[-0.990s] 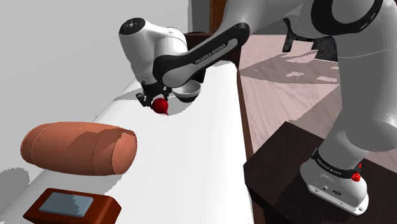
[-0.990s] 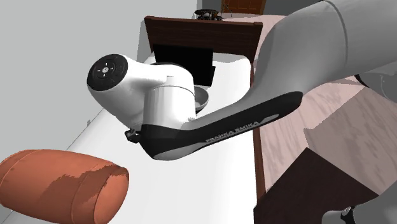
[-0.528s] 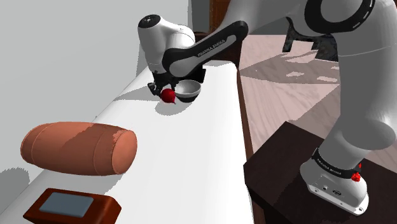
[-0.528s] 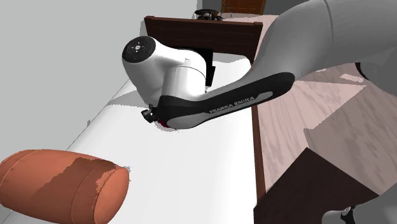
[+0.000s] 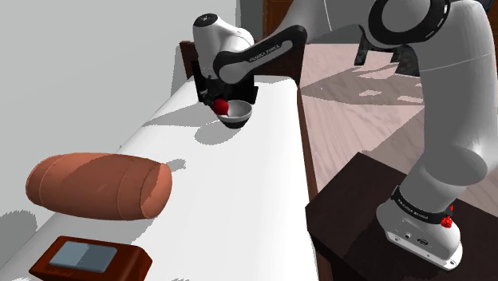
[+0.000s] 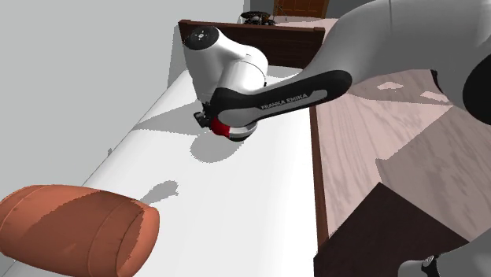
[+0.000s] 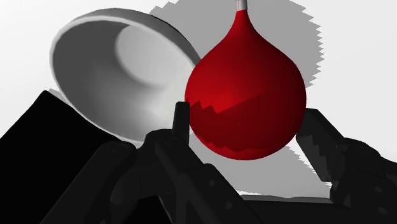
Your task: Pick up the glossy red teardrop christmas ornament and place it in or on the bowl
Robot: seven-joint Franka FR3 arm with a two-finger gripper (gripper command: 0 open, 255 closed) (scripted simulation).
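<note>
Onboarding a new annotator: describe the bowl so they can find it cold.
Start from the long white surface and follow it to its far end, by the dark brown panel. There sits the bowl, right by the gripper clasping the red ornament. It is the only small round pale grey thing; the reddish-brown cylinder and brown box lie at the near end.

Largely hidden behind the arm [image 6: 271, 98] in second exterior view: bowl [image 6: 242, 135], and red ornament [image 6: 221, 128] beside it; cap [image 7: 240, 4] cropped by wrist view's edge.

surface: white top [image 5: 239, 191] | on it: grey bowl [image 5: 239, 120]; brown cylinder [image 5: 96, 185]; brown box [image 5: 88, 262]
</note>
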